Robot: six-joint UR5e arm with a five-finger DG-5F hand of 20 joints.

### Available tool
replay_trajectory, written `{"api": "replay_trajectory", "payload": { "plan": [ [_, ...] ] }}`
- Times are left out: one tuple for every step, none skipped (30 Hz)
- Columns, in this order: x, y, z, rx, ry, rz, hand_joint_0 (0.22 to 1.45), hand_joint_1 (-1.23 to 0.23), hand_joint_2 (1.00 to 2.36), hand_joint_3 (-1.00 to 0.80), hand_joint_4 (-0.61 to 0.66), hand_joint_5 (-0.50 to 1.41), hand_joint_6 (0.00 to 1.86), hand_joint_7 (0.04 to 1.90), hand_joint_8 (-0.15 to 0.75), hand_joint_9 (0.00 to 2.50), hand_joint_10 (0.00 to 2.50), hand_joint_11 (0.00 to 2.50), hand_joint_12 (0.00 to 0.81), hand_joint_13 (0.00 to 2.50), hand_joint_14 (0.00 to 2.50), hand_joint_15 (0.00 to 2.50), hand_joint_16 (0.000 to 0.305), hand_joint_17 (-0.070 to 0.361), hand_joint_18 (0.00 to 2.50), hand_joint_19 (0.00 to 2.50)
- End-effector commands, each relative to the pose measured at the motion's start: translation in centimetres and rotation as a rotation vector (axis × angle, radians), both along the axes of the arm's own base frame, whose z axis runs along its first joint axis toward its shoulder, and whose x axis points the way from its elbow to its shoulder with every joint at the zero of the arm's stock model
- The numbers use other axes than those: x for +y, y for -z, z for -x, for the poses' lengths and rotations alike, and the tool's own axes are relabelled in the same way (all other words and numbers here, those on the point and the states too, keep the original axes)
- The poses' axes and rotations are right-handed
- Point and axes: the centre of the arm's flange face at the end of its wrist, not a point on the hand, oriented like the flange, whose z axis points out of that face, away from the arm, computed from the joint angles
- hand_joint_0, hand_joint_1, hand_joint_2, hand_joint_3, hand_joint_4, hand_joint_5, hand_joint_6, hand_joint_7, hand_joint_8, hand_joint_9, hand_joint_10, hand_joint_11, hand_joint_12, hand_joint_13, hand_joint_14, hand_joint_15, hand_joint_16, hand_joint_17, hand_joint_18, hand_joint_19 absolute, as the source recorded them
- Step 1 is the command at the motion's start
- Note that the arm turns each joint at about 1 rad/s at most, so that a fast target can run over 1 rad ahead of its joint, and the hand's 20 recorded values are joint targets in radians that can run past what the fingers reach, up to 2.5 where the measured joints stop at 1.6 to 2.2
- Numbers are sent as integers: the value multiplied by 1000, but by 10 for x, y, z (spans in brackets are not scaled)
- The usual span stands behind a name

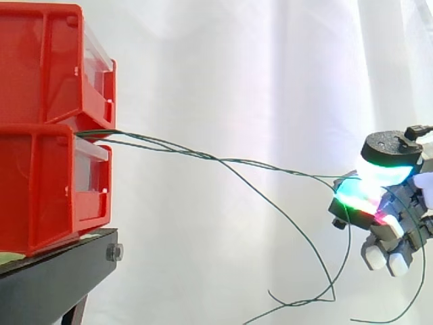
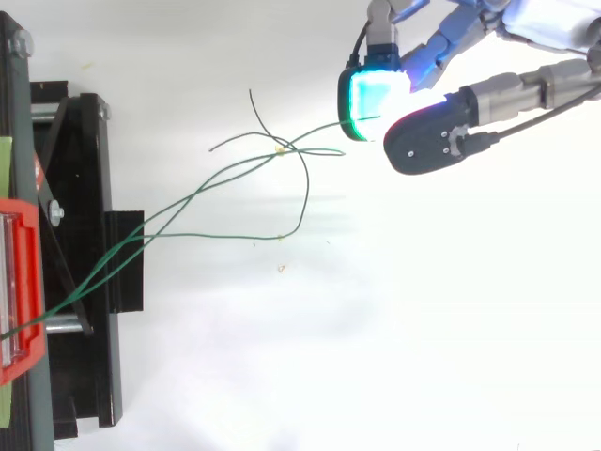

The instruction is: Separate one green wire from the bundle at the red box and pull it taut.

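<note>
Several thin green wires come out between the two stacked red boxes point(image 1: 40, 183) and fan out to the right. One green wire point(image 1: 284, 169) point(image 2: 319, 132) runs from the boxes across to my hand point(image 1: 392, 203) point(image 2: 441, 132) in a long line with a slight sag. It passes between the glowing fingertips, and its free end hangs in a curve below the hand. The other wires point(image 2: 225, 236) lie apart from it. In the side view they droop below the held one and curl at their free ends point(image 1: 311, 302).
The red boxes point(image 2: 19, 282) rest on a black stand point(image 1: 54, 271) point(image 2: 84, 282) at the left. A white curtain hangs behind, and the floor under the wires is white.
</note>
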Motion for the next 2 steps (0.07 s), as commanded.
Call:
{"api": "replay_trajectory", "payload": {
  "plan": [
    [1,0,0,0,-2,0,580,-739,1015,-87,45,-127,908,1131,355,1052,13,925,383,795,14,494,57,129,832,433],
    [0,0,0,0,1,0,580,-740,1015,-88,45,-127,908,1129,355,1052,12,921,383,795,14,493,57,129,832,439]
  ]
}}
